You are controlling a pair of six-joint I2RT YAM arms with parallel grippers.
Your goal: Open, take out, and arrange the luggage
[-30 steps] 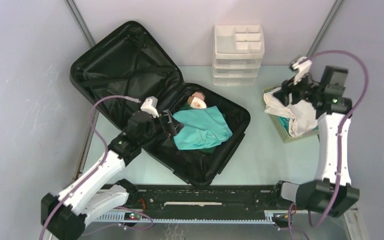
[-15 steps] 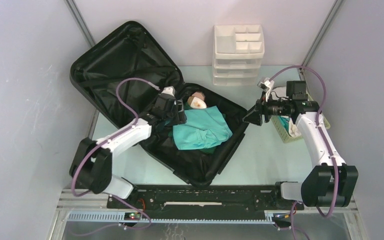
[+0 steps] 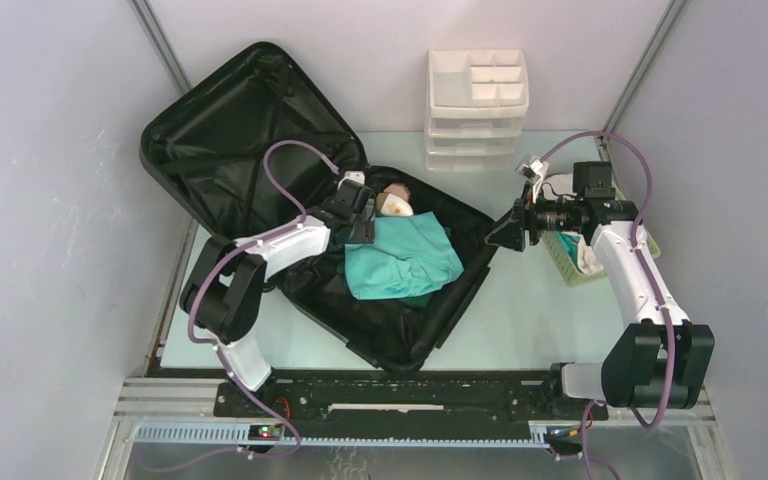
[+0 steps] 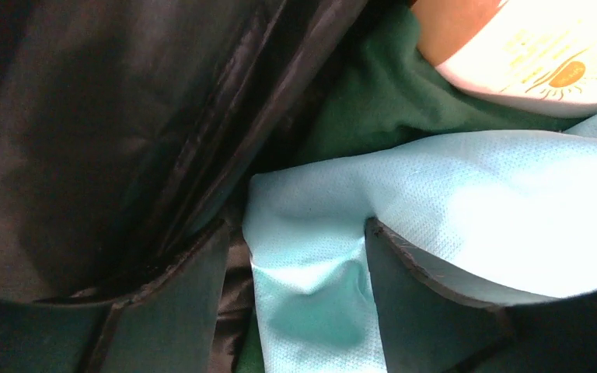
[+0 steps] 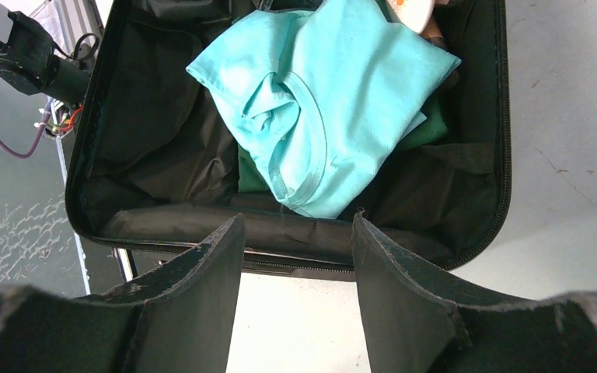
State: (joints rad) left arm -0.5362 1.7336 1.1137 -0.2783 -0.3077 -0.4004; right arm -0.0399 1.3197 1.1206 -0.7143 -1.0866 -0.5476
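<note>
Luggage lies open on the left of the tabletop, its lid propped back against the wall and its lower half facing up. Opening looks done, and unpacking is the step in hand. Inside the lower half a teal T-shirt lies over a dark green garment, with a white bottle just beyond them near the hinge. The left fingers are down at the shirt's hinge-side edge, spread apart with a fold of teal cloth between them but not pinched. The right fingers hover by the case's right rim, parted and empty. Next, I judge, the left fingers need to close on that fold and lift the shirt clear of the rim. Catching the green garment beneath could drag both out together.
</note>
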